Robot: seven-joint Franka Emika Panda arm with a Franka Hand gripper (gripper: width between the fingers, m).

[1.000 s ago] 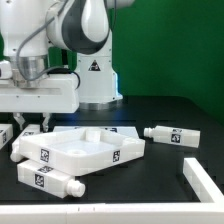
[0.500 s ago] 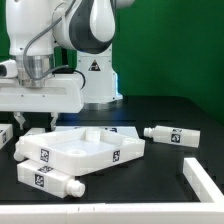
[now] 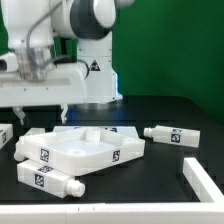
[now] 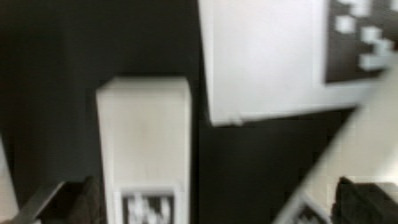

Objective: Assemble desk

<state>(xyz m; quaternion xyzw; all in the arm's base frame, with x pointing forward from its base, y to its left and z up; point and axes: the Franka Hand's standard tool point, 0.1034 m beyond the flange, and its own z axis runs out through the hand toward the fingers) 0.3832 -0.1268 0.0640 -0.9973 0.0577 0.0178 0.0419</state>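
The desk's square rimmed panel (image 3: 80,148) lies flat on the black table, tags on its rim. One white leg (image 3: 48,180) lies in front of it, another (image 3: 170,136) at the exterior view's right, and a third (image 3: 5,135) at the left edge. A further leg (image 3: 33,133) lies against the panel's far left corner. My gripper (image 3: 43,113) hangs open above that leg, holding nothing. In the wrist view the leg (image 4: 143,140) lies below, between the dark fingertips (image 4: 71,200), beside the tagged panel corner (image 4: 285,60). The gripper (image 4: 217,205) touches neither.
A white bar (image 3: 205,185) lies at the front right of the table. The robot's white base (image 3: 95,80) stands behind the panel. A green wall backs the scene.
The jaws have spread from half closed to wide open, and the hand has lifted away from the leg by the panel's far left corner. That leg stays on the table.
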